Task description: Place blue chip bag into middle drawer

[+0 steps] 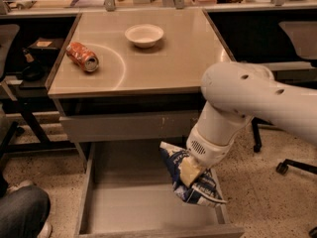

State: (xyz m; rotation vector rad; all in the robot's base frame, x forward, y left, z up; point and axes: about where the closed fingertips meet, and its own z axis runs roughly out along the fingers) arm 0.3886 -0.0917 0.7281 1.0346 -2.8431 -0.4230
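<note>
My gripper [190, 171] hangs from the white arm [247, 103] and is shut on the blue chip bag [198, 190], a crinkled dark-blue foil bag with white lettering. The bag hangs over the right side of the open middle drawer [133, 209], a wide grey drawer with a flat floor and low side walls pulled out below the table. The bag's lower end reaches down near the drawer's right wall. Whether it touches the floor cannot be told.
A grey drawer front [124, 126] sits closed above the open drawer. On the tabletop [173, 63] lie a crushed orange soda can [82, 56] and a white bowl [144, 35]. A chair base [285, 166] stands at the right, a person's knee [22, 212] at the lower left.
</note>
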